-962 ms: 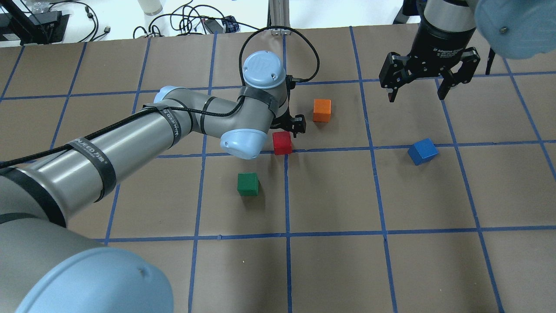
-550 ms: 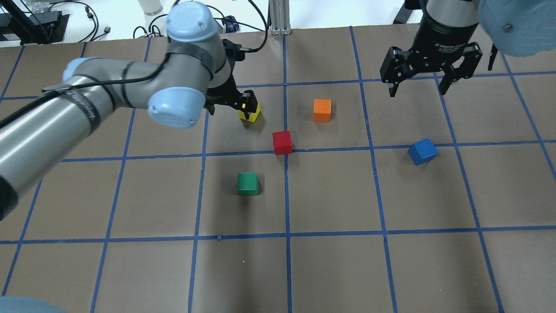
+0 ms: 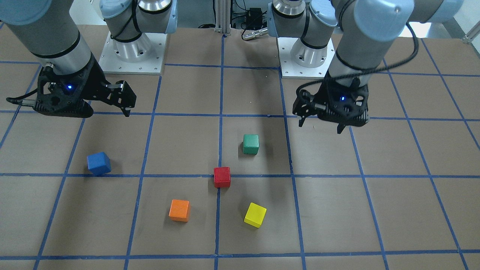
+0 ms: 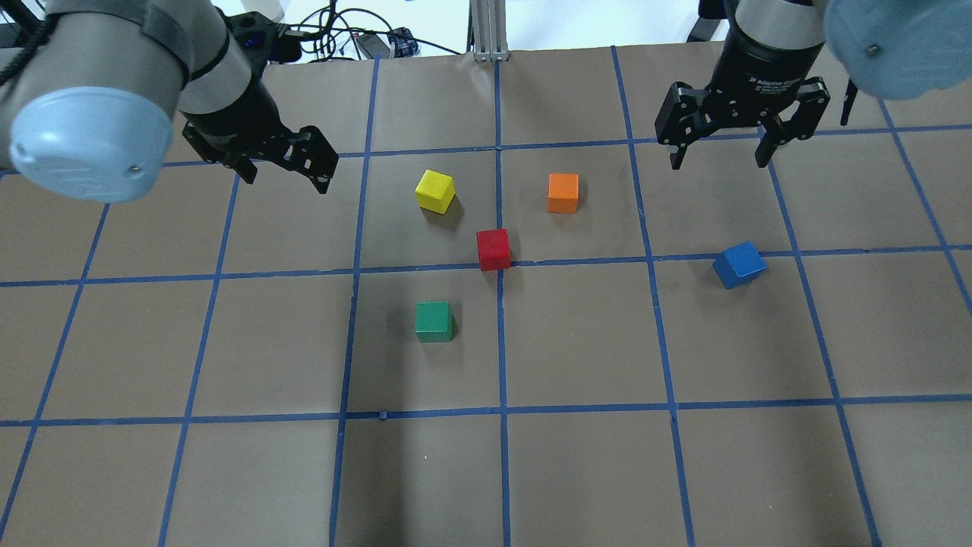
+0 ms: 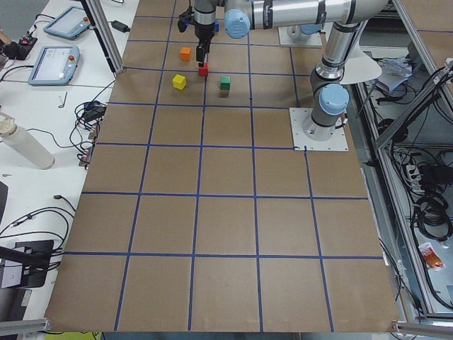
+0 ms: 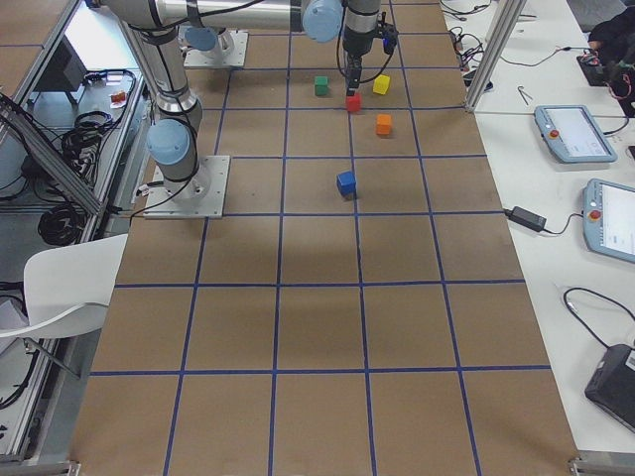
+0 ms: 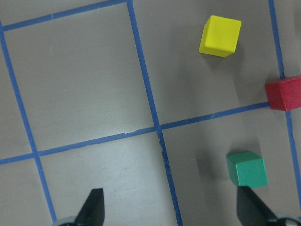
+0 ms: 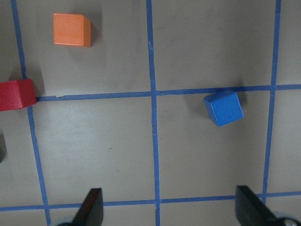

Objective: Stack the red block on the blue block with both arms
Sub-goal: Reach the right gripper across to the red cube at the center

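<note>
The brown-papered bench [image 4: 577, 471] is marked into squares by blue tape lines. Two arms are held above its far half: the left arm [image 4: 91, 76] over the left side, the right arm [image 4: 774, 30] over the right side. Each ends in a black gripper pointed down at the paper.

The left gripper [image 4: 287, 182] is spread wide. Nothing is held between its fingertips [image 7: 95, 205], and blocks are seen only on the paper below from the left wrist camera. The right gripper [image 4: 717, 162] is likewise spread wide and empty. Neither gripper is in contact with any block.

Five cubes rest flat on the bench, all apart from one another. Being cubes, none has a long axis.

- The red block [image 4: 493, 249] is set near the middle, its sides nearly square to the grid and one corner at a crossing of tape lines.
- The blue block [image 4: 739, 264] is found well to its right, on the right gripper's side. It is turned askew to the grid, with one corner at a tape line.
- The yellow block [image 4: 435, 191] is also turned askew.
- The orange block [image 4: 563, 192] and the green block [image 4: 433, 320] are set square to the grid.
</note>
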`<state>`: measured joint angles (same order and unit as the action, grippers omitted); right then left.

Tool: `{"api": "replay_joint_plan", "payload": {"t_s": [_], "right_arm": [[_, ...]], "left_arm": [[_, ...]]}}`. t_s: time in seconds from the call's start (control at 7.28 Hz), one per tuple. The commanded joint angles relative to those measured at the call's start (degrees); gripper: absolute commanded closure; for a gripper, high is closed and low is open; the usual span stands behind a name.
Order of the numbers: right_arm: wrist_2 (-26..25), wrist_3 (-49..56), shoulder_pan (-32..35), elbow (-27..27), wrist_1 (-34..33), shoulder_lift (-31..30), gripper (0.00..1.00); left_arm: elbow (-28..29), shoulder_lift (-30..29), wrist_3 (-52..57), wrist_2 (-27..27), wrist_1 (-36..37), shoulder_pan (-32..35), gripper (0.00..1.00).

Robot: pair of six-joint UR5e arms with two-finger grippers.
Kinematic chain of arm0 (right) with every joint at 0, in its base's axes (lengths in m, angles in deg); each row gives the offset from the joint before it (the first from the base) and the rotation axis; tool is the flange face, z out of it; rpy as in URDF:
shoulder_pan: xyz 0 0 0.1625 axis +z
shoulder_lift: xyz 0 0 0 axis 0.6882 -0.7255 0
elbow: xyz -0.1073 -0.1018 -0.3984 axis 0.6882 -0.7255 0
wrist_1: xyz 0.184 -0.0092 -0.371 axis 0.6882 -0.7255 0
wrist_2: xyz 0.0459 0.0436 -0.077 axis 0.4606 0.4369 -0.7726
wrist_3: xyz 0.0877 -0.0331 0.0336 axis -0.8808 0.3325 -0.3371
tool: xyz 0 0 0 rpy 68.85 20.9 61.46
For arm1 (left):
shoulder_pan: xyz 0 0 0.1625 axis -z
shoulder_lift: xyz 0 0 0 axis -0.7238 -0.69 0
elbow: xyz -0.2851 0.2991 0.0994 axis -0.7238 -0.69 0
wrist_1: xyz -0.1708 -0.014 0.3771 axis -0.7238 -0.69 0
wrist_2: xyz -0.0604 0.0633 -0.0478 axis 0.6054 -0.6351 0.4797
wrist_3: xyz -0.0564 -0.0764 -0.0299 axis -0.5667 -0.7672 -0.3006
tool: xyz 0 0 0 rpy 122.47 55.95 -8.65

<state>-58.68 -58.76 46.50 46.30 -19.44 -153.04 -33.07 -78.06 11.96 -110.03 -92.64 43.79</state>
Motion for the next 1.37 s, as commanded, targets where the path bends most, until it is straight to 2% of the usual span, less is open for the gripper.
{"api": "replay_joint_plan", "payload": {"t_s": [0.0,0.27,0.55,1.24], "right_arm": [[0.22,-0.19,4.12,-0.85,-5.22,4.11,0.0],[0.3,-0.37,9.05,-1.03,-10.34,7.89,0.0],[2.66,-1.33,10.2,-0.94,-13.33,11.32,0.0],[2.94,-7.4,17.23,-0.94,-21.96,20.64,0.0]], "left_arm": [[0.53,2.82,-0.38,0.26,-2.19,0.1,0.0],[4.38,0.9,-0.9,-0.09,-2.97,-0.6,0.0],[4.41,2.1,-1.44,-1.05,-11.11,-0.6,0.0],[2.82,2.55,-1.7,-0.71,-10.45,-0.25,0.0]]}}
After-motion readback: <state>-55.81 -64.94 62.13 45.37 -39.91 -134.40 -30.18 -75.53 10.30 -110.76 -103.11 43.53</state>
